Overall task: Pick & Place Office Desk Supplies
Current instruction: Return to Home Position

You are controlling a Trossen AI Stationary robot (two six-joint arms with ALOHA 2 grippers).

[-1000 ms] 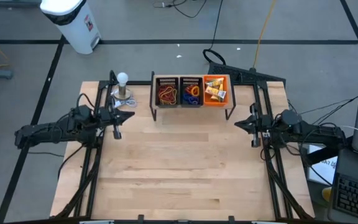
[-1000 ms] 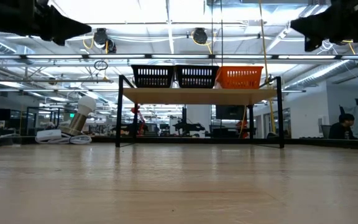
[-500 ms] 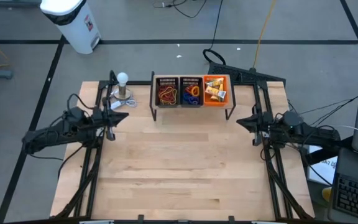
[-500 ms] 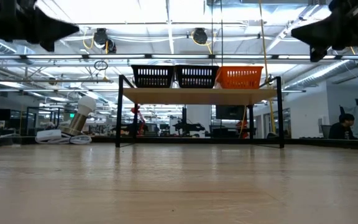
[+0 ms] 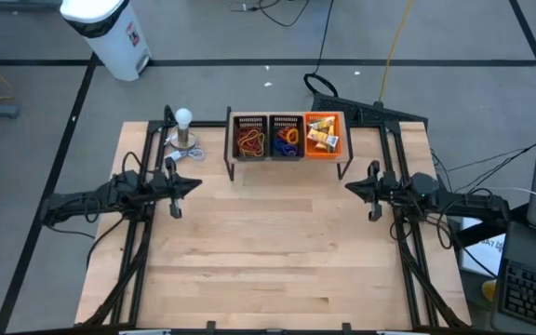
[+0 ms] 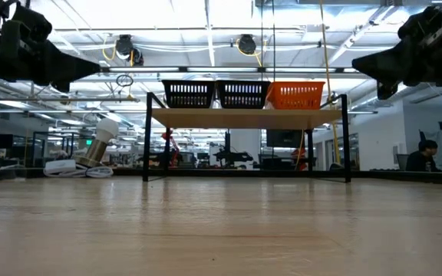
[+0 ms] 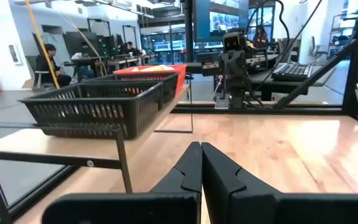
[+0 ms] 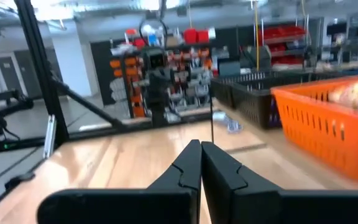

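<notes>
Holding red loops (image 5: 247,141), left black bin (image 5: 249,121); blue loops (image 5: 288,140), middle black bin (image 5: 286,121); yellow packets (image 5: 321,139), orange bin (image 5: 323,153); left gripper (image 5: 195,183), right gripper (image 5: 349,187) clenched empty

Evenly lit from overhead in the high view, with only faint, soft shadows on the wooden table (image 5: 268,251) just below the shelf (image 5: 287,167). Blown out to white glare across the upper middle of the low view by ceiling lights (image 6: 206,15). Backlit to black silhouettes in the upper corners there: left arm (image 6: 21,54), right arm (image 6: 420,54). Blurred at the right edge of the right wrist view, on the orange bin (image 8: 328,118).
</notes>
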